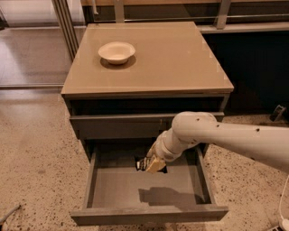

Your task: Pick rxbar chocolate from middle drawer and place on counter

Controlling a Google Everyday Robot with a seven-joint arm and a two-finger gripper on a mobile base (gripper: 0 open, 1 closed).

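Now fingers (155, 164) tight around one end of rxbar chocolate (141, 164), aloft above open middle drawer (149, 215).

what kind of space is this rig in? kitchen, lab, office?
Likely an office or lab mock-up: speckled floor, a freestanding drawer cabinet with tan counter, metal rails behind. The gripper holds the rxbar chocolate above the open middle drawer.

This looks like an office or lab workspace rather than a home. A speckled floor (36, 149) surrounds a grey cabinet with a glossy counter (171, 58). Metal posts (65, 22) stand beyond the counter's back-left corner. The gripper (154, 164) hangs over the open middle drawer (149, 214), below the counter's front edge, clasping the rxbar chocolate (141, 164).
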